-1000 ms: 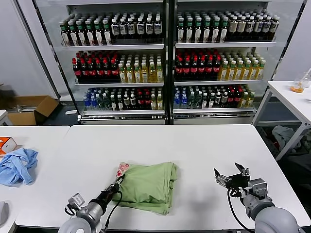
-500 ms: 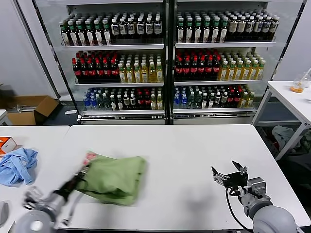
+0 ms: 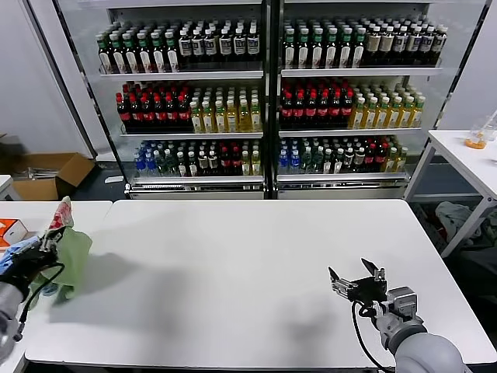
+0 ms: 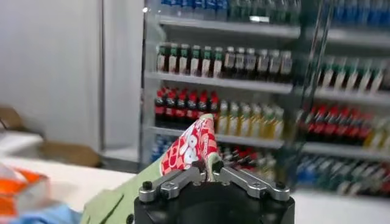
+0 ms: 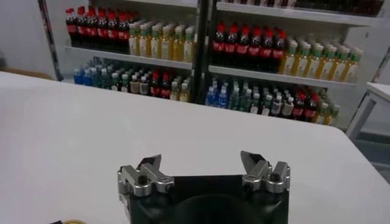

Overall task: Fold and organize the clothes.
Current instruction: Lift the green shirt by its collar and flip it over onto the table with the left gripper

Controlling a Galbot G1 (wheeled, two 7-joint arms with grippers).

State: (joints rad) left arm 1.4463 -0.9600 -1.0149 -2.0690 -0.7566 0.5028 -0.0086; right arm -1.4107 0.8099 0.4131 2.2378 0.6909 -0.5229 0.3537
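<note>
The folded light green polo shirt [image 3: 71, 252] hangs in the air at the far left of the head view, over the gap between the two white tables. Its red-and-white print [image 3: 60, 214] sticks up at the top. My left gripper [image 3: 48, 239] is shut on the shirt's edge. In the left wrist view the print [image 4: 189, 146] stands up from between the shut jaws of the left gripper [image 4: 206, 168]. My right gripper [image 3: 356, 279] is open and holds nothing above the table's front right part; the right wrist view shows it [image 5: 203, 167] with bare tabletop between its fingers.
A light blue cloth [image 3: 12, 256] lies on the left table [image 3: 31, 214] behind the hanging shirt, with an orange pack [image 3: 9, 231] beside it. The main white table [image 3: 256, 272] fills the middle. A drinks cooler [image 3: 264, 93] stands behind; another table [image 3: 474, 155] is at far right.
My left arm has swept the folded shirt off the middle of the main table, up and leftward to the gap by the left table. The right gripper has shifted slightly left.
</note>
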